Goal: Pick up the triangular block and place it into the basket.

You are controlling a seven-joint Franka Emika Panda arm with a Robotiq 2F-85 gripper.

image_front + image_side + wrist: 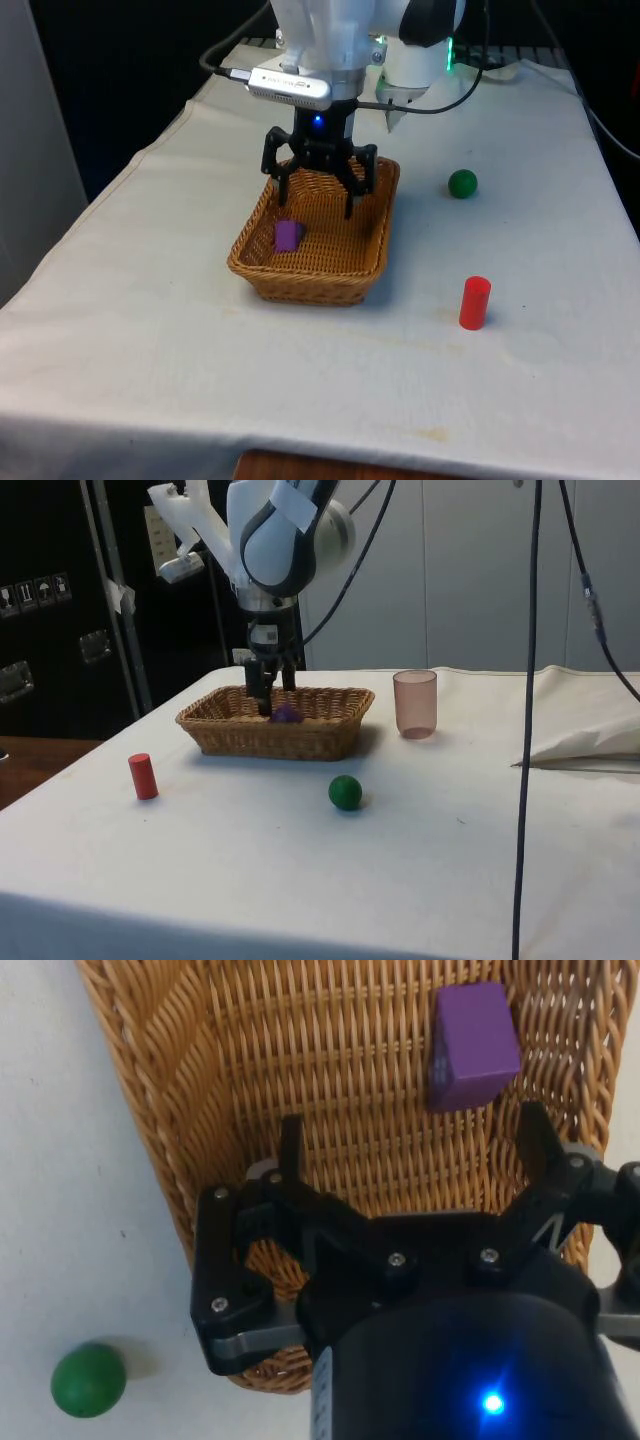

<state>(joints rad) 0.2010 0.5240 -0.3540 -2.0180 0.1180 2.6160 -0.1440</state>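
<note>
The gripper [318, 193] hung over the wicker basket [262, 274], its fingers [291, 1146] spread wide with nothing between them. The purple block [287, 235] lay on the basket floor, apart from the fingertips, at about seven o'clock from the gripper in the front view. A green ball [462, 183] sat on the white cloth [150, 330] at roughly three o'clock from the basket, a red cylinder [474, 302] near four o'clock. In the side view, a translucent pink cup [414, 704] stood just beside the basket.
</note>
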